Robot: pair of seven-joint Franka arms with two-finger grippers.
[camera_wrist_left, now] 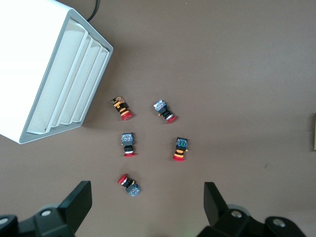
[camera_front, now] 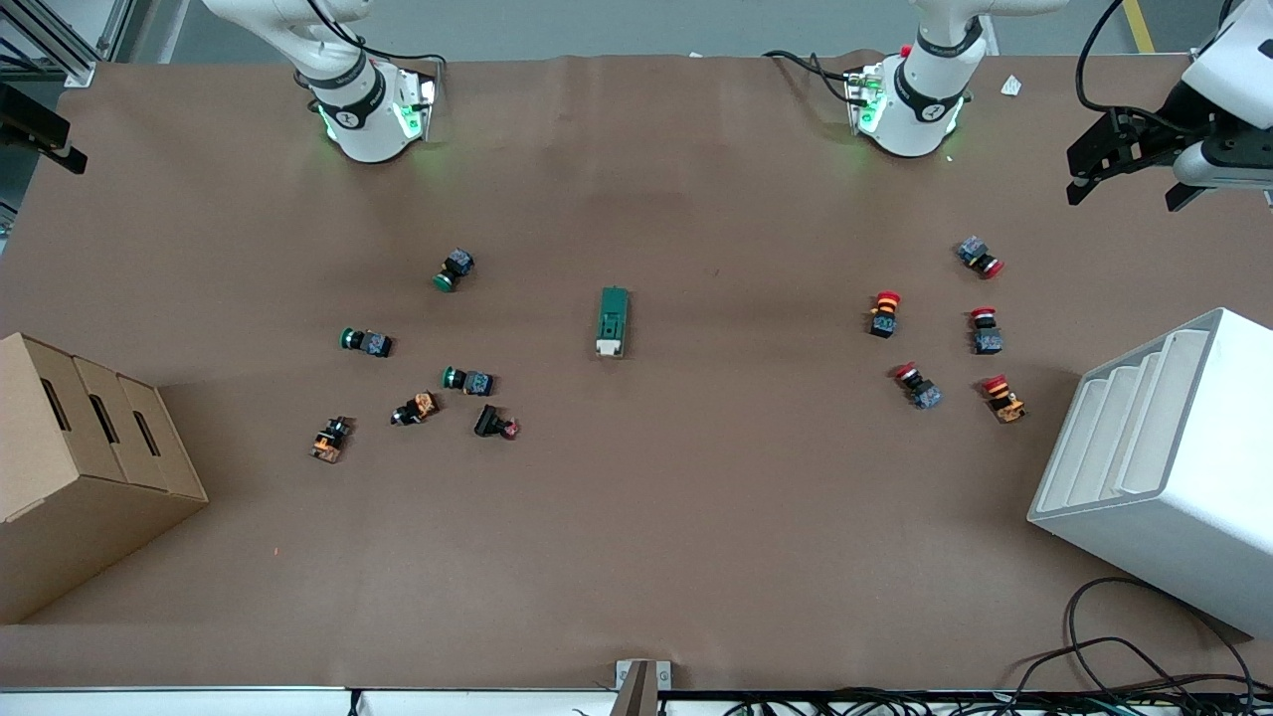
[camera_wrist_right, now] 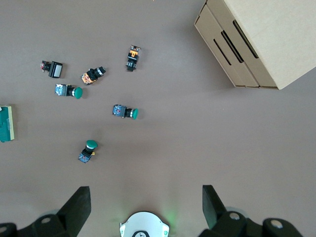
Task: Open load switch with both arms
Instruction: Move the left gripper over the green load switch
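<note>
The load switch (camera_front: 613, 321) is a dark-green block with a white toggle at its end nearer the front camera. It lies flat at mid-table, alone. It also shows at the edge of the right wrist view as the load switch (camera_wrist_right: 5, 123), and as a sliver (camera_wrist_left: 314, 132) in the left wrist view. My left gripper (camera_front: 1127, 197) hangs open, high over the left arm's end of the table, with nothing held. In its wrist view the left gripper (camera_wrist_left: 146, 197) frames a red-capped button (camera_wrist_left: 129, 184) far below. My right gripper (camera_wrist_right: 145, 197) is open and empty, high above its own base (camera_wrist_right: 144, 224), at the left edge of the front view.
Several red-capped push buttons (camera_front: 930, 338) lie scattered toward the left arm's end, beside a white slotted rack (camera_front: 1164, 467). Green-capped and orange-bodied buttons (camera_front: 418, 368) lie toward the right arm's end, with a cardboard box (camera_front: 80, 467) beside them. Cables (camera_front: 1144, 666) trail along the near edge.
</note>
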